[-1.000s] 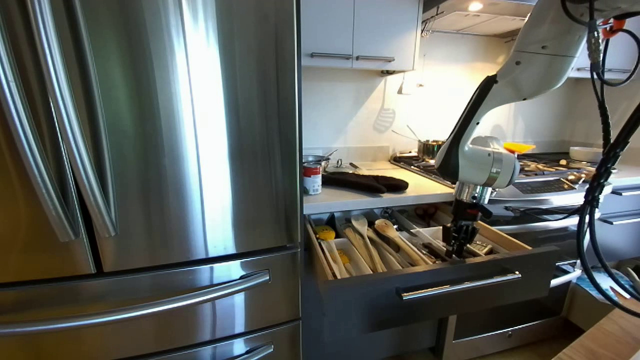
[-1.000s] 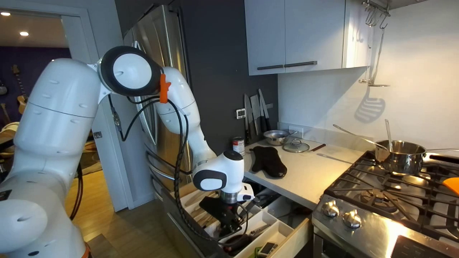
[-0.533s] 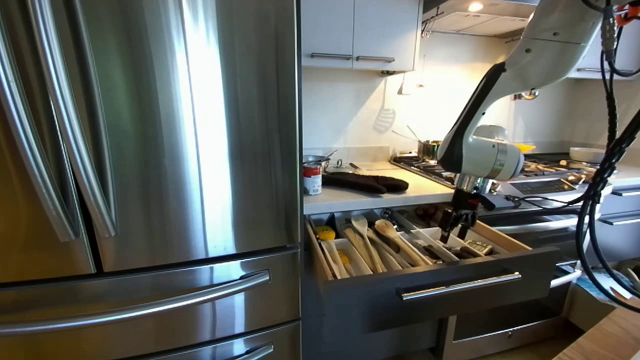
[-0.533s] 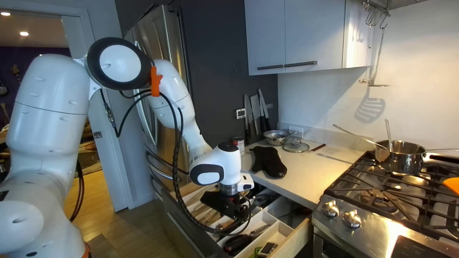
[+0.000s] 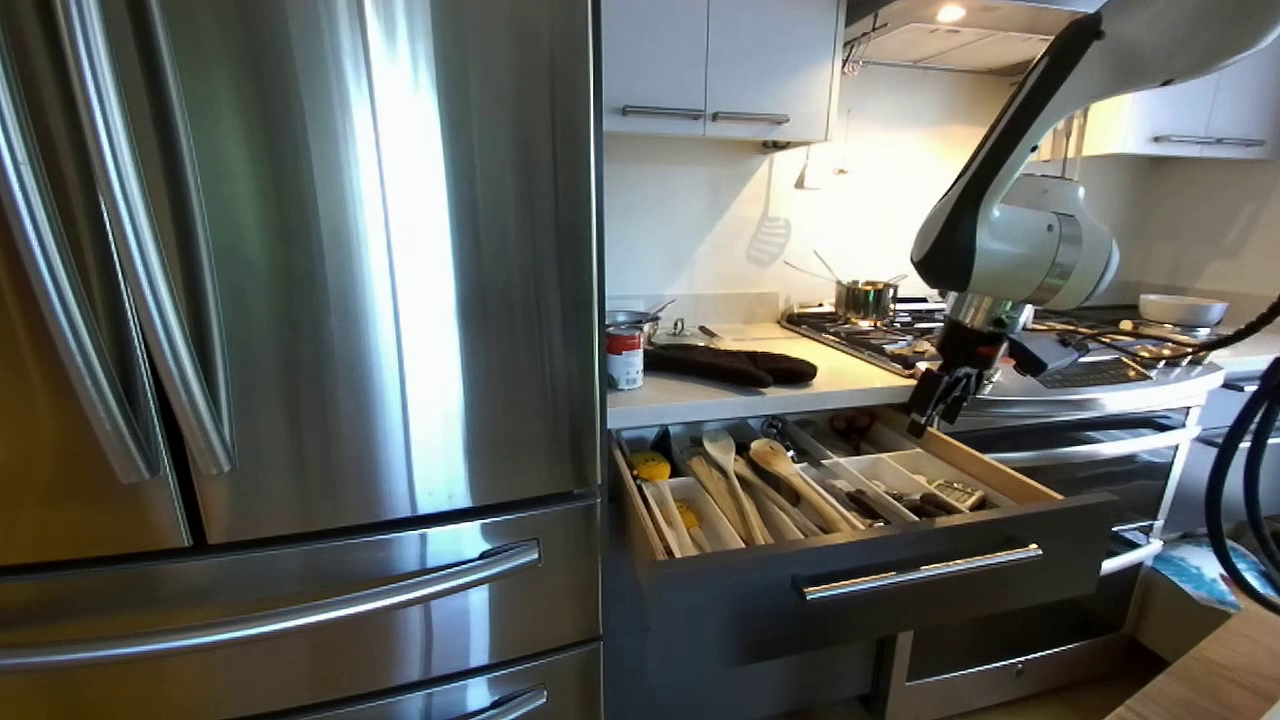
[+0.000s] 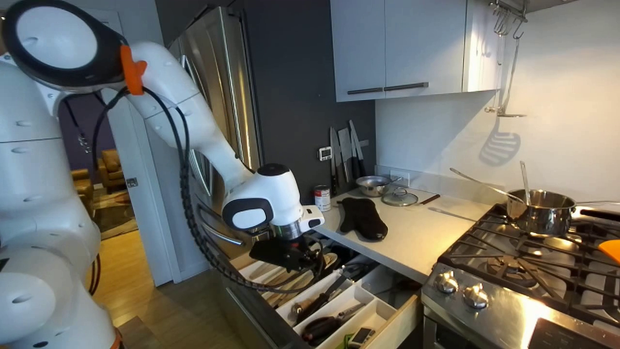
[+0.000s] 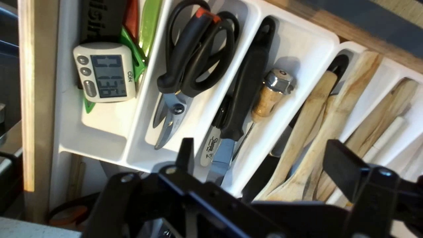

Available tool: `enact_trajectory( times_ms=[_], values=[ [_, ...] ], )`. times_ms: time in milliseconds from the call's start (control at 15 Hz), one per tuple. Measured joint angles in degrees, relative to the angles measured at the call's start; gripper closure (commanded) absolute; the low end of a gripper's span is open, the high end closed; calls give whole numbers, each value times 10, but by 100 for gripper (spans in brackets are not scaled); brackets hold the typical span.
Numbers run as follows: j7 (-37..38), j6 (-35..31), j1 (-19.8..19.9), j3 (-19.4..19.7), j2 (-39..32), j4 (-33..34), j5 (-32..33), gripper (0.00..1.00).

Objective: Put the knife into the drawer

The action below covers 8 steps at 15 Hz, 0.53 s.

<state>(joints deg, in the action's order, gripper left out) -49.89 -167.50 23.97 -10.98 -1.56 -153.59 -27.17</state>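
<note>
The drawer (image 5: 740, 610) is pulled out, with a white divided tray of utensils inside. In the wrist view a black-handled knife (image 7: 246, 79) lies in a tray compartment, beside a Sharpie marker and a wooden-handled tool. Its metal blade runs down the picture until my gripper (image 7: 262, 158) covers the end. The same knife (image 6: 317, 305) shows in an exterior view. My gripper (image 5: 932, 412) hangs above the drawer's contents, its two fingers wide apart and nothing between them. Seen in an exterior view, the gripper (image 6: 312, 266) is partly hidden by its cable.
Black scissors (image 7: 195, 62) and a white timer (image 7: 105, 72) fill neighbouring compartments; wooden spoons (image 7: 317, 148) lie on the far side. The counter edge (image 6: 387, 257) and the stove (image 6: 465, 291) border the drawer. A black oven mitt (image 6: 361, 218) rests on the counter.
My gripper has opened and risen out of the drawer. The knife, hidden behind the arm before, now shows in its compartment.
</note>
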Motion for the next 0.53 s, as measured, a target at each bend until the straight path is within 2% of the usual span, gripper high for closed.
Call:
enact_trajectory(
  times_ms=[200, 533],
  values=[
    [0, 11, 0, 5, 84, -37, -3, 0],
    [-44, 61, 1, 29, 181, -34, -4, 0]
  ],
)
